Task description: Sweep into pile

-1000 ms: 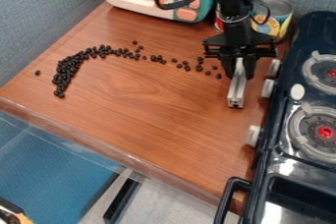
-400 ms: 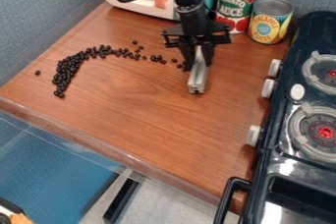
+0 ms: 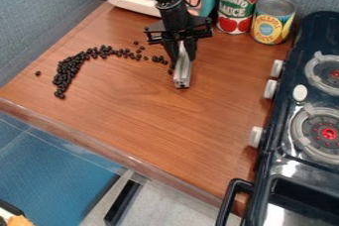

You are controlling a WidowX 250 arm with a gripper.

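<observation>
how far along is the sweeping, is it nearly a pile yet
Only partly done, I'd judge. The black beans are bunched thickest at the left, in a curved band rather than a heap. In hand: the gripper holds a metal bar at the right end of the trail, a few beans beside it. Left: gathering the thin trail toward the band, plus the lone bean at far left.

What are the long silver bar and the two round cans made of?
The long silver bar looks like bare metal, shiny and grooved. The red-labelled can and yellow-labelled can seem metal too, with grey ridged lids, probably wrapped in paper.
</observation>
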